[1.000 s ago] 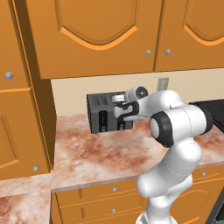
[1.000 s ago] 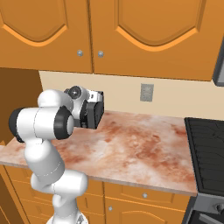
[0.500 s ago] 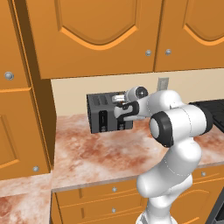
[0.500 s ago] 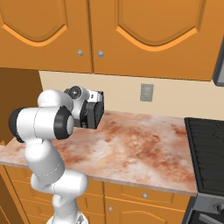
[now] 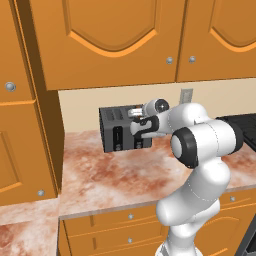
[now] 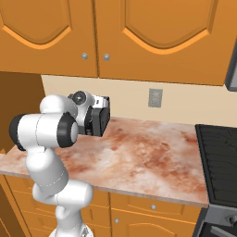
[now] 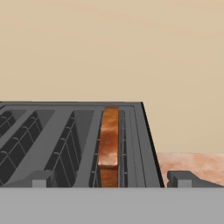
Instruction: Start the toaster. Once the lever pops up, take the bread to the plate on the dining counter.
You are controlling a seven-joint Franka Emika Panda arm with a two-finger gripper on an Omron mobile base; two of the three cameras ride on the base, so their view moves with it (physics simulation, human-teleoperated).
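Gripper poised over the toaster, bread seated in the slot nearest its right end.

Taking the toaster (image 7: 78, 140) as the landmark: nearest the camera, the gripper (image 7: 111, 179) sits just above its top with jaws spread wide and holding nothing, one fingertip left of the bread's slot and the other out past the toaster's right wall. Between them, the bread (image 7: 108, 142) stands on edge, sunk in that slot with its top crust showing; the remaining slots to its left are empty. From the left base view the gripper (image 5: 142, 125) hovers over the toaster's (image 5: 117, 131) upper right end, above the marbled worktop (image 5: 110, 172). Judged from here, the lever on the front panel has to be pressed first, so the hand should come forward and down rather than close on the slice. Beyond the toaster is the beige wall (image 7: 131, 52).
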